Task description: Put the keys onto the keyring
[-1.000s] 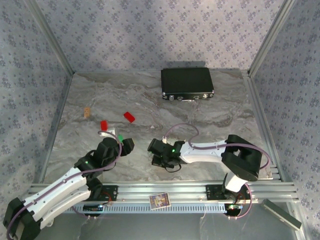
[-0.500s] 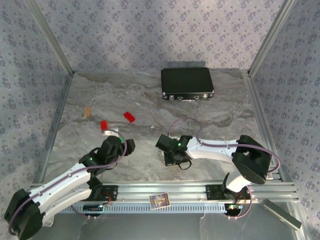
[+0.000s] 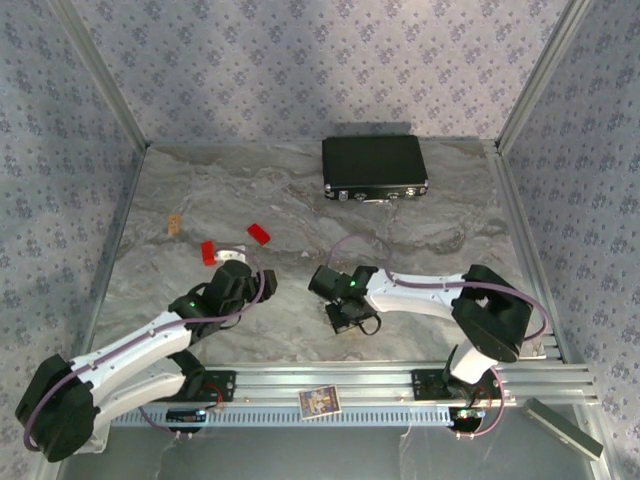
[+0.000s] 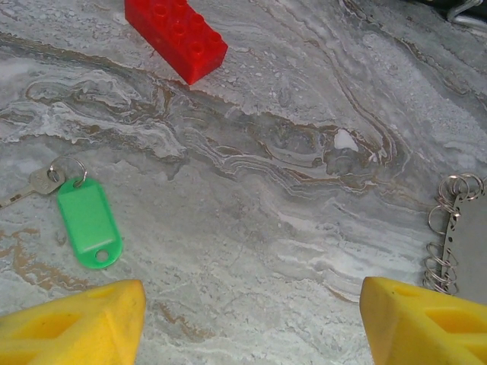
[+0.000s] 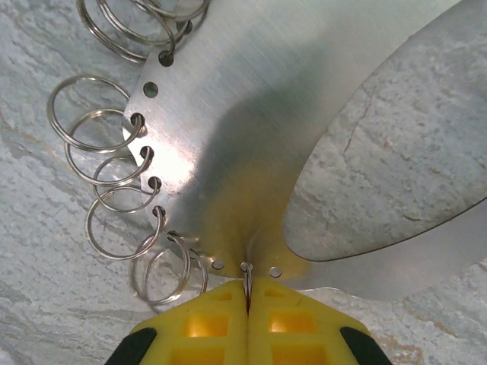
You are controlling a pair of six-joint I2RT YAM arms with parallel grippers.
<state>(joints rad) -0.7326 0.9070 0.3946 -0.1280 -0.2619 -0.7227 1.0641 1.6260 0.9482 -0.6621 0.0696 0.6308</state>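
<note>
1. the left gripper (image 4: 251,325) stood with jaws apart; the green key (image 4: 89,220) lay flat just ahead of one fingertip, untouched.
2. the right gripper (image 5: 247,300) was pinched together on the keyring (image 5: 228,114) edge, with small rings (image 5: 114,220) fanning beyond its fingertips.

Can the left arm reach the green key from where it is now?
Probably yes: the green key lies flat on bare table just ahead of the open jaws of the left arm, red block farther off.

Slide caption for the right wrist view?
Right gripper shut on the rim of the metal keyring, split rings hanging from its holes.
</note>
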